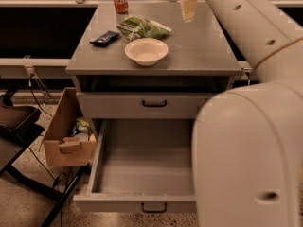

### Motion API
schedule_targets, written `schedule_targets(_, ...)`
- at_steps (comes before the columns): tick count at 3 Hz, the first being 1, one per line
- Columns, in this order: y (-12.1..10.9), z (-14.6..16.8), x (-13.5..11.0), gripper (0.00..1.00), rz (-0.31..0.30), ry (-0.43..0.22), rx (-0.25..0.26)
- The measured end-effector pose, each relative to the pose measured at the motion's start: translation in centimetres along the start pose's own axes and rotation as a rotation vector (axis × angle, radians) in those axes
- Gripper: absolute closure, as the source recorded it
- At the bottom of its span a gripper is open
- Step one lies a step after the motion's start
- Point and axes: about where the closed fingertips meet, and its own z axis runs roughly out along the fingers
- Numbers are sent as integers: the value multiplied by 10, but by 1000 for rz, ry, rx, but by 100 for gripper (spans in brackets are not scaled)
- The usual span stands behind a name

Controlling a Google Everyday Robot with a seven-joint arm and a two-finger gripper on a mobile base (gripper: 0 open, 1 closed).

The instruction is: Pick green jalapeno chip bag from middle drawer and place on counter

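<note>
Looks delivered: green jalapeno chip bag [142,28] on desk [203,46] just behind white bowl [146,50]. Gripper [189,11] parked clear, beyond bowl's right; cannot tell its opening.

The arm [246,160] is showing a smooth, matte cream-white shell throughout. Its nearest segment is bulging as a broad rounded drum, and a small dark oval recess [270,195] is sitting low on its side. Above it a thick tube is running in the same colour, with a thin seam crossing it and two small dark holes [270,42] spaced along its length. The gripper [188,6] is hanging at the arm's far end, at the top edge of the view, looking paler and faintly yellowish
</note>
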Motion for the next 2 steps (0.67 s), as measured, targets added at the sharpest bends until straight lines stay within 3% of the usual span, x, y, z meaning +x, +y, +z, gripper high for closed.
schedule_targets(1,-2,-91,83,0,98,159,67)
schedule_targets(2,8,-198,134,0,173,293,146)
